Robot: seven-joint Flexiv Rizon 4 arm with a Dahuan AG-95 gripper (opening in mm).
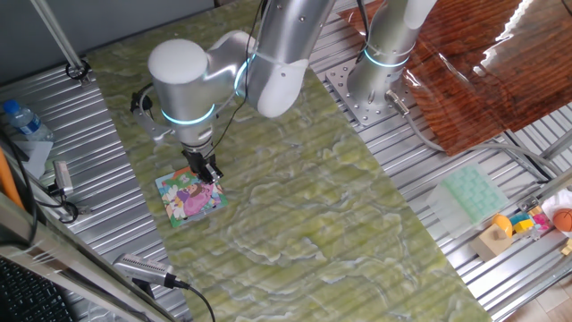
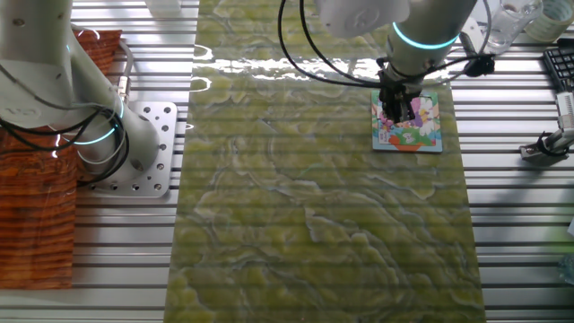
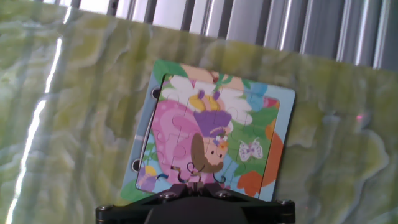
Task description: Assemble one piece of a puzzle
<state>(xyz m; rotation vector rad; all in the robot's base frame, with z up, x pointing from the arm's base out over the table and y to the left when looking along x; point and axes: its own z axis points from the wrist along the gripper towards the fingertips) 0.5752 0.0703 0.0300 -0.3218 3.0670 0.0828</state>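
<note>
The worktop (image 1: 340, 224) carried the puzzle (image 1: 189, 198) directly beneath the gripper (image 1: 206, 172), which stood over the board's edge. Its jaws were closed. The piece could not be made out separately.

table (image 1: 80, 116): ribbed bare metal, shiny
mat (image 1: 340, 224): green marbled sheet, glossy glare
puzzle (image 3: 211, 143): printed card, slight sheen
arm (image 1: 268, 63): smooth silver-white casing
gripper (image 1: 208, 173): black, matt
tray (image 1: 471, 199): pale green plastic
</note>
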